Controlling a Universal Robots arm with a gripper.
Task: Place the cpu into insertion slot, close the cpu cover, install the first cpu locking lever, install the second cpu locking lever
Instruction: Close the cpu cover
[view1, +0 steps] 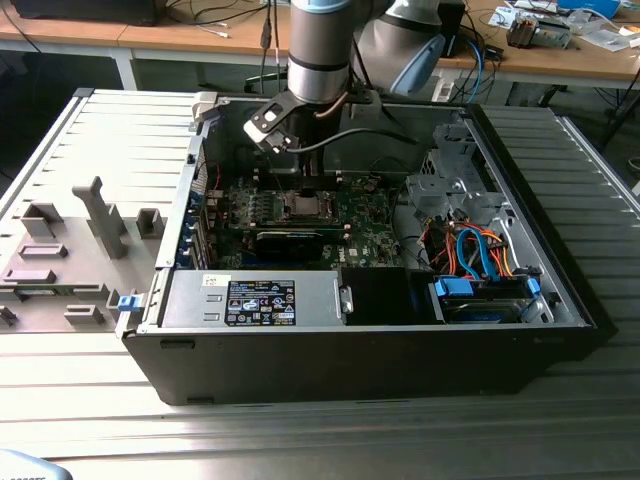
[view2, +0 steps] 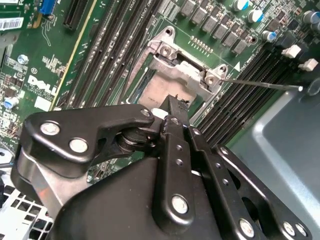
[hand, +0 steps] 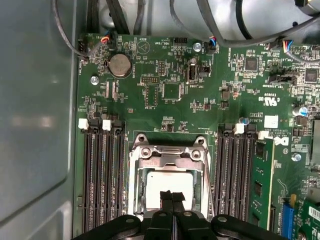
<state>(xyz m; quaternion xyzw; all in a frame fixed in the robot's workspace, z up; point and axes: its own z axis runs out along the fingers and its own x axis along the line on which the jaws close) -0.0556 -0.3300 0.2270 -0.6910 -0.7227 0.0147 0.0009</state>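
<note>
The cpu (hand: 167, 181), a dull silver square, lies in the insertion slot (hand: 133, 190) on the green board. The silvery cpu cover (hand: 167, 154) lies flat around it, and the chip shows through its opening. My gripper (hand: 172, 196) is shut with nothing between its black fingers, and the tips are right over the near part of the cpu (view2: 156, 92). In the second wrist view the gripper (view2: 175, 107) hides the socket's near half. A thin locking lever (view2: 260, 83) sticks out from the socket's corner over the memory slots. In the exterior view the gripper (view1: 300, 182) hangs just above the socket (view1: 300, 207).
Long black memory slots (hand: 102, 180) flank the socket on both sides, one holding a green module (hand: 261, 190). Black cables (hand: 220, 25) cross above the board. The grey case wall (hand: 35, 110) runs close by. A drive cage with orange and blue cables (view1: 480, 255) stands at the exterior view's right.
</note>
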